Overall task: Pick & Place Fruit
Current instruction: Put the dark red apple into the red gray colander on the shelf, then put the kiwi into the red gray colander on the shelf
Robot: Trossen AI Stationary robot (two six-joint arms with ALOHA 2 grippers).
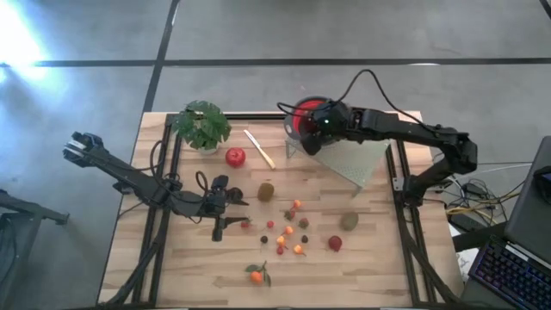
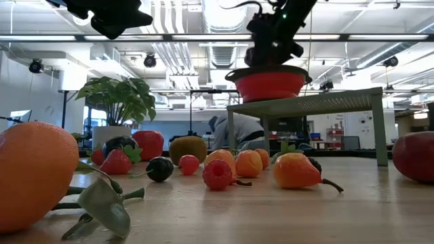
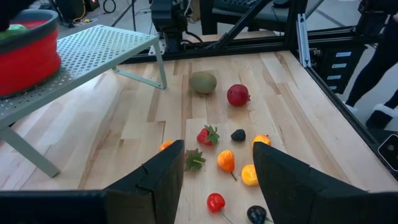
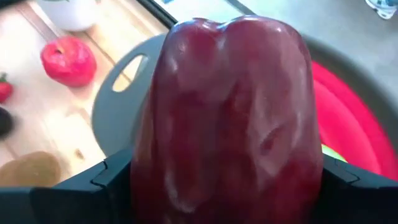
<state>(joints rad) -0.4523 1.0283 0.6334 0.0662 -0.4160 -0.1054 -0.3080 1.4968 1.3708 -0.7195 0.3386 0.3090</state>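
Right now a dark red bell pepper sits clamped between the right gripper [image 4: 227,186] fingers, filling that wrist view. Directly beyond the jaws is the red bowl [image 1: 303,118] with its grey rim, something green already inside. Bowl stands on a perforated grey rack [image 1: 353,159], seen raised on legs in the low view.

Step, as I read it: place phase, fruit carried over the bowl, not yet dropped. Next move calls for parting the fingers while centred over the bowl opening, maybe lowering a bit first so the pepper doesn't bounce off the rim.

Left gripper [image 3: 217,174] hangs high over the table, jaws apart, nothing between them. Just ahead of its fingers: strawberries [image 3: 208,135], small orange berries [image 3: 226,160], a red berry [image 3: 216,201]; farther ahead a kiwi [image 3: 203,81] and a red fruit [image 3: 238,95].

Elsewhere, well away from both: red apple [image 1: 235,157], knife [image 1: 258,148], potted plant [image 1: 201,125], tangerine [image 1: 256,275].
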